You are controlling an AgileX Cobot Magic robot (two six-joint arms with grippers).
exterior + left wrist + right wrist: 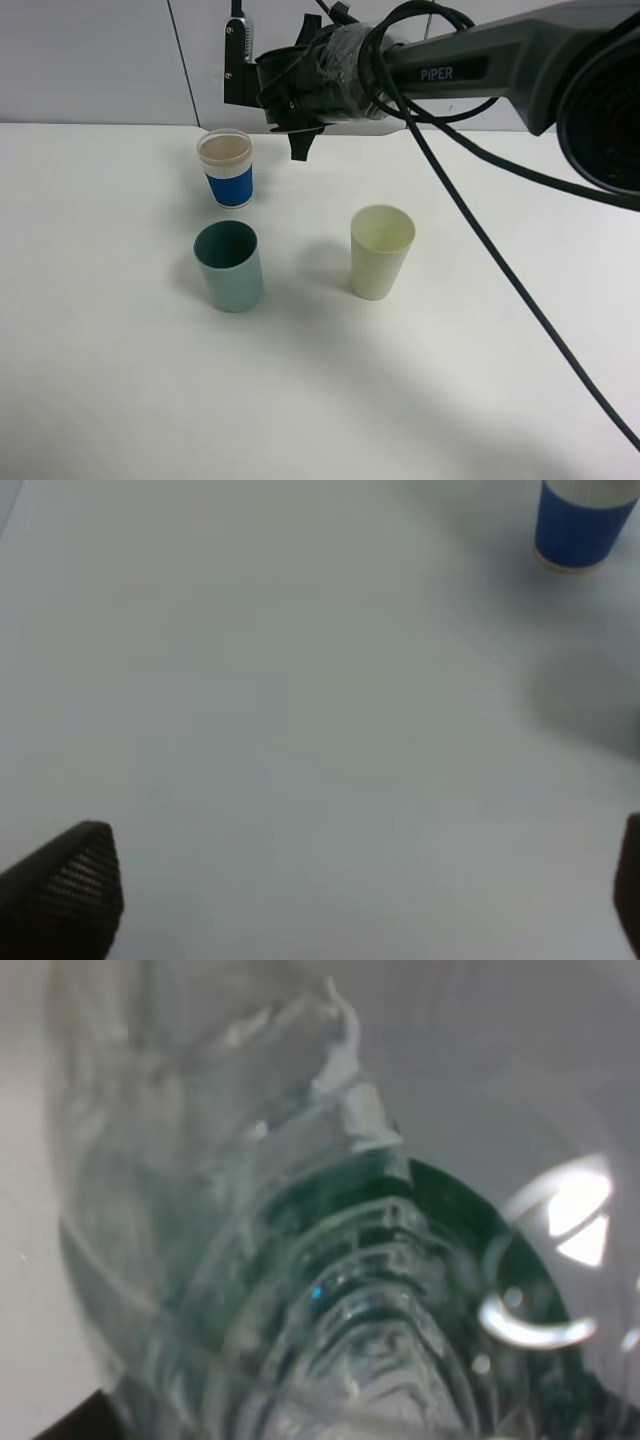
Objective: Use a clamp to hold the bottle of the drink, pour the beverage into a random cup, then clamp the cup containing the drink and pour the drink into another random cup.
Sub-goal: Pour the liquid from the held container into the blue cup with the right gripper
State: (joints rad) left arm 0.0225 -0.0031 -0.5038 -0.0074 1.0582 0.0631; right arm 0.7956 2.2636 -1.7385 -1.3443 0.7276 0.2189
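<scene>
The right arm reaches across to the back left, and my right gripper is shut on the bottle, a clear plastic bottle. The right wrist view is filled by the bottle, clear ribbed plastic. I cannot tell whether the beverage is in the blue-banded white cup. In front of it stands the teal tumbler. My left gripper is open over bare table, with the blue-banded cup well ahead of it; it does not show in the high view.
A pale yellow-green tumbler stands right of the teal one. The right arm's black cable hangs across the right half of the white table. A grey wall runs along the table's back edge.
</scene>
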